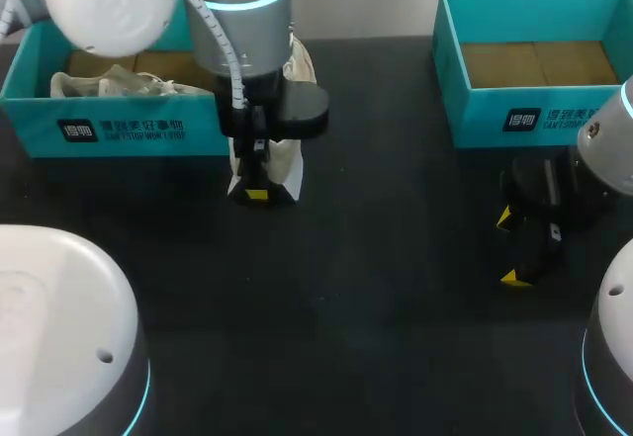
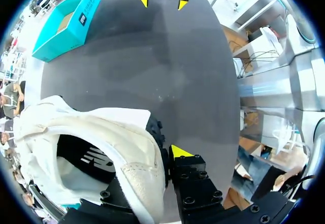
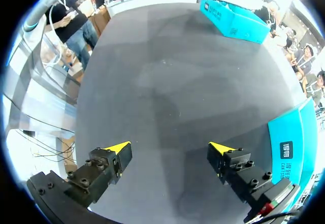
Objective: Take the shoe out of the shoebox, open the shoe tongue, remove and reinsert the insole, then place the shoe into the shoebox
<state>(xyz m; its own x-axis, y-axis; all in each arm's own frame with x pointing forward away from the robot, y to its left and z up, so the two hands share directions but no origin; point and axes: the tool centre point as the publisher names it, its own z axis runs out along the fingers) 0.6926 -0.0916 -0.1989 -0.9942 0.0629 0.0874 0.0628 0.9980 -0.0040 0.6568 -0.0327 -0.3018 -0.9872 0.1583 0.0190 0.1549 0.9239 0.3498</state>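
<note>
The white shoe (image 1: 285,167) is being gripped at the rim of its opening by the left gripper (image 1: 259,191). One yellow-tipped finger is showing outside the collar, while the other is being hidden by the shoe, so the grip is being judged as closed on the collar wall. The shoe is being held near the tabletop's (image 1: 376,288) far edge, left of the middle and just in front of the left shoebox's (image 1: 119,125) near right corner. Its sole is being held clear of the surface. The black insole (image 2: 86,155) is being seen inside, in place.

The right shoebox (image 1: 524,115) is sitting empty at the far right corner. The right gripper (image 1: 508,248) is being held just in front of it, well apart from the shoe, its fingers spread wide with nothing between them.

The taking-out step is being judged as done, with the placing step now in hand. For that, the shoe is needing to be carried by the left gripper into the left shoebox while the right gripper is being kept still.
</note>
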